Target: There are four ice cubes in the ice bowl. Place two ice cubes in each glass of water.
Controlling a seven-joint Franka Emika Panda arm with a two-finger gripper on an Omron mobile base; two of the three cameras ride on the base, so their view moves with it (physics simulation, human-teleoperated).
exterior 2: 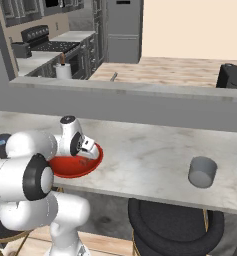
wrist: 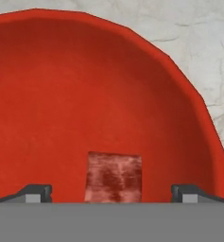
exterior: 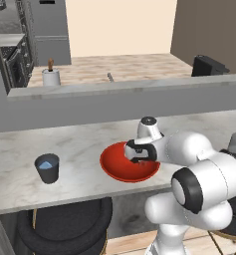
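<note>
Your gripper (wrist: 111,194) points straight down inside the ice bowl (wrist: 61,94), jaws spread wide, an ice cube (wrist: 114,177) between the fingertips, ungripped.

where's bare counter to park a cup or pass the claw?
Widest bare marble lies between the red ice bowl and the light grey glass, and behind both toward the raised ledge. A narrower gap lies between the dark glass and the bowl. Crowded over the bowl: the open claw straddles an ice cube.
</note>
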